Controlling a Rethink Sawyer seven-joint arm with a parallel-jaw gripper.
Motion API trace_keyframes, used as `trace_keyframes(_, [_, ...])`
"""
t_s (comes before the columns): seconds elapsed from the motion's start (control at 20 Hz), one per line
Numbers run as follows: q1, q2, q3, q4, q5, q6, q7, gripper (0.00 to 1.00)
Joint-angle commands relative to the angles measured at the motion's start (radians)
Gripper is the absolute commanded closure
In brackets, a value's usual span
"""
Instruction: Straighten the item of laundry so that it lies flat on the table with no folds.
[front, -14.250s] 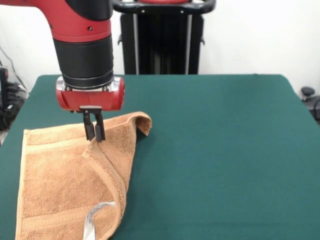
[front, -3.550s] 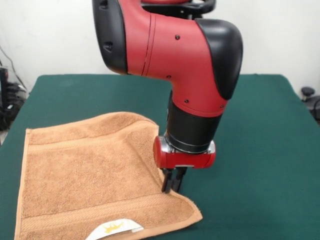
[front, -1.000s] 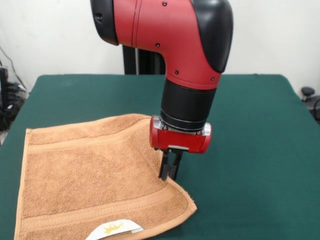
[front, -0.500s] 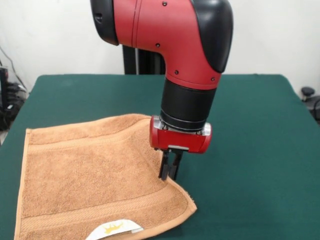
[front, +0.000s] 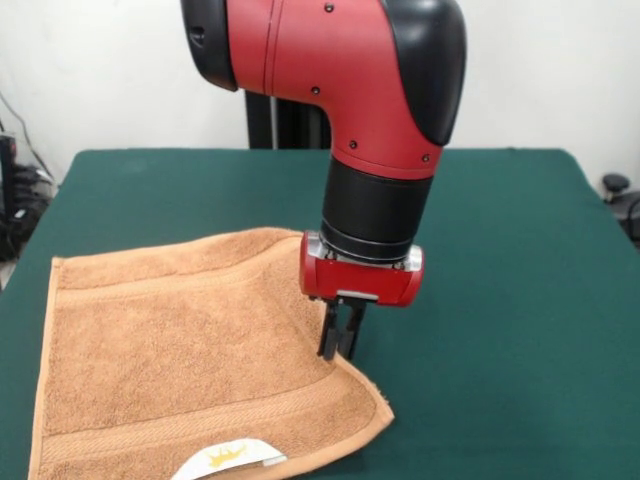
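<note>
The orange-tan towel (front: 170, 340) lies spread over the near left part of the dark green table (front: 500, 250). Its white label with a gold crown (front: 228, 458) shows at the near edge. The towel's right edge curves and is raised a little where it meets my gripper (front: 338, 348). The gripper points straight down from the red and black arm, and its black fingers are shut together on that right edge. The far right corner of the towel is hidden behind the gripper's red housing. The near right corner (front: 380, 412) curls slightly.
The black pedestal (front: 272, 120) stands behind the table's far side. Dark cables and gear (front: 15, 205) sit off the table's left edge, and a black object (front: 620, 195) sits off the right edge. Bare green table lies to the right of the towel and beyond it.
Nothing has moved in the last second. Earlier, the folded-over right part of the towel was pulled open to the right; then the gripper shifted slightly up and back with the edge.
</note>
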Motion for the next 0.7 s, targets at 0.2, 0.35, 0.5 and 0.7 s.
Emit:
trace_keyframes(0.2, [0.012, 0.005, 0.043, 0.095, 0.061, -0.059, 0.253, 0.00])
trace_keyframes(0.35, [0.016, 0.004, 0.039, 0.079, 0.048, -0.022, 0.219, 0.00])
trace_keyframes(0.5, [0.020, 0.007, 0.032, 0.079, 0.058, -0.020, 0.235, 0.00])
trace_keyframes(0.7, [0.019, 0.011, 0.034, 0.074, 0.062, -0.016, 0.230, 0.00])
